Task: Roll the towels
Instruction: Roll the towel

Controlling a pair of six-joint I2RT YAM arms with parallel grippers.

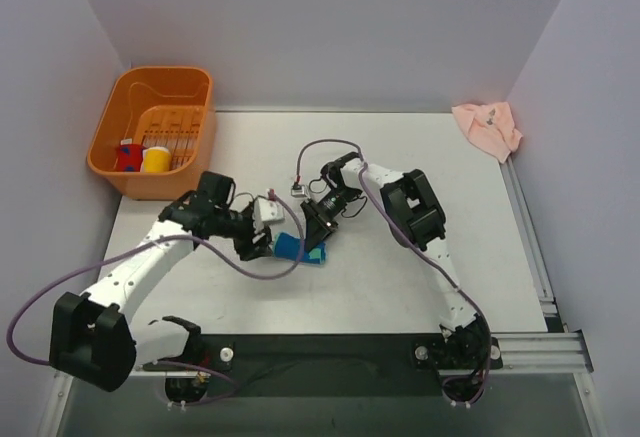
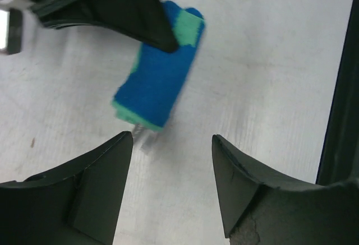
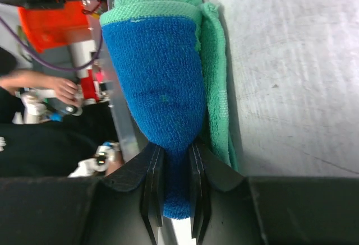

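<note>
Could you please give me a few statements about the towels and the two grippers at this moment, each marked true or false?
1. The right gripper pinches one end of the blue-green towel. True.
2. The left gripper is clamped on the blue-green towel. False: its jaws stand open and the towel lies on the table just ahead of them, not between them.
3. The pink towel lies rolled inside the orange basket. False: it lies crumpled at the table's far right corner, and the basket stands at the far left.
4. The blue-green towel is rolled into a short bundle. True.
</note>
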